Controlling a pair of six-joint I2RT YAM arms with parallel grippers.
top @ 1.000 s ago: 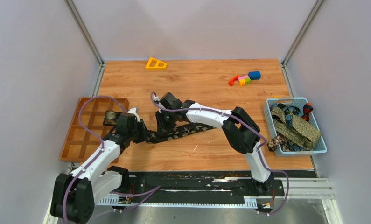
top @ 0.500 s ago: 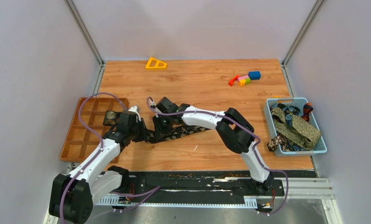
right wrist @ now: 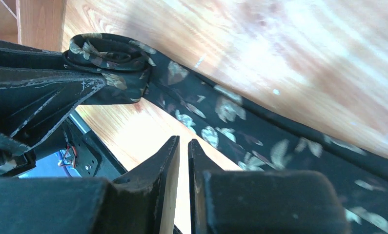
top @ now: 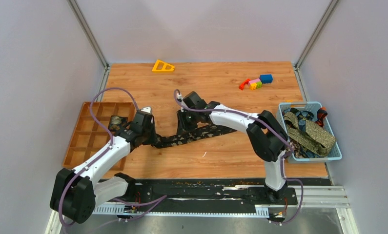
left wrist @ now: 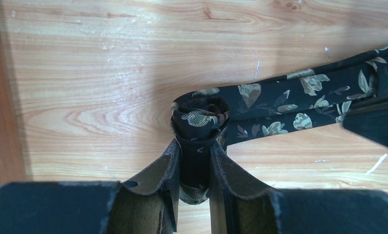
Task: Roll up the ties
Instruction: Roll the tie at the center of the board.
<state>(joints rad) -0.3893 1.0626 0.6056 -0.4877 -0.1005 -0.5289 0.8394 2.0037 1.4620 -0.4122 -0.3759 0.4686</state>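
A black tie point(top: 196, 134) with pale leaf patterns lies stretched across the wooden table. Its left end is wound into a small roll point(left wrist: 200, 117). My left gripper point(top: 147, 137) is shut on that roll, with the fabric pinched between the jaws point(left wrist: 195, 148). My right gripper point(top: 184, 126) hovers just over the tie's middle. Its jaws point(right wrist: 183, 146) are shut with only a thin gap and nothing between them. The right wrist view shows the tie point(right wrist: 240, 131) running beside the fingers and the roll point(right wrist: 109, 53) held by the left gripper.
A brown compartment tray point(top: 82, 146) stands at the left with a rolled tie point(top: 116, 121) in one cell. A blue basket point(top: 285, 131) of several loose ties point(top: 311, 134) sits at the right edge. A yellow triangle point(top: 162, 66) and coloured blocks point(top: 255, 82) lie at the back.
My left gripper has barely moved with the roll. My right gripper first drifted slightly left along the tie, then moved right and farther from the roll.
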